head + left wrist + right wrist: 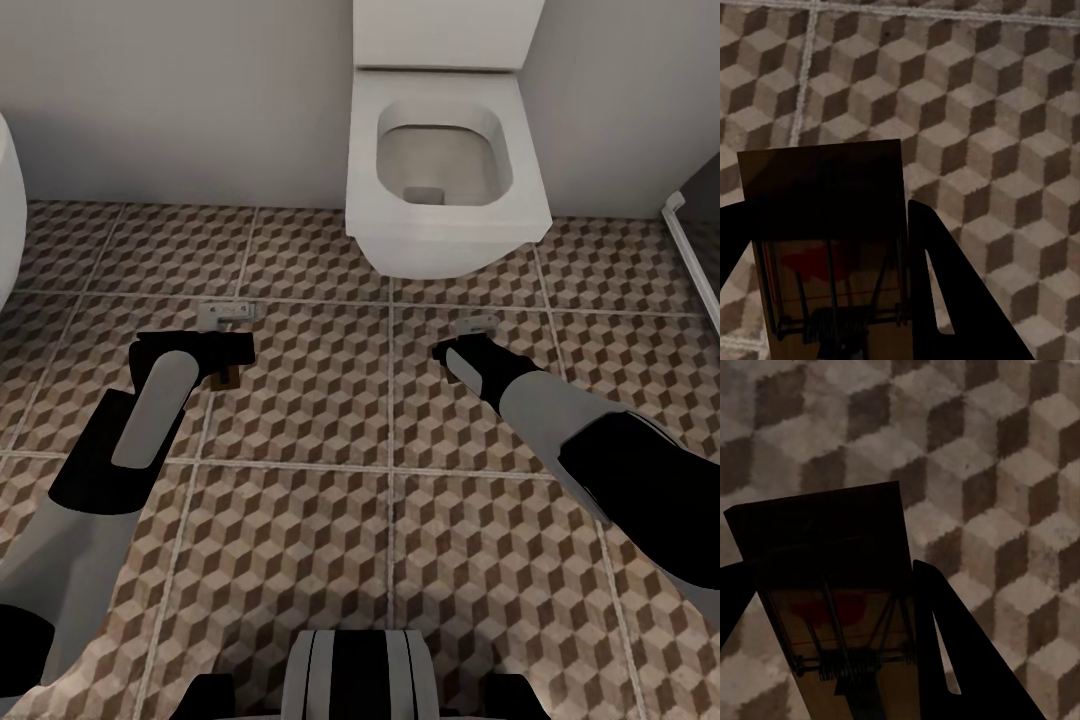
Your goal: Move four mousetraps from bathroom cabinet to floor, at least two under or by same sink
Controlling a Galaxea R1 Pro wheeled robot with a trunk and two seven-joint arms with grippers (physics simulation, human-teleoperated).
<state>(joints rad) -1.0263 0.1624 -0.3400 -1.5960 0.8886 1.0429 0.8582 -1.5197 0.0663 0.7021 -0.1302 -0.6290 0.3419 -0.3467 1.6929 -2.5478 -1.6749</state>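
Each end effector, left (pixel 832 285) and right (pixel 832 645), was clamped on a mousetrap (pixel 825 225); I needed to lower both gently onto the bathroom floor (pixel 390 520)

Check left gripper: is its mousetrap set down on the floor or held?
Held. In the left wrist view the mousetrap sits between the left gripper fingers, above the bathroom floor.

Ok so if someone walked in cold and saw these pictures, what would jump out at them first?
Probably the white toilet against the back wall, standing out above the busy cube-patterned floor tiles. Next, the two arms reaching forward over those tiles: the left gripper and the right gripper each hold a mousetrap, seen close up between the fingers in the left wrist view and the right wrist view.
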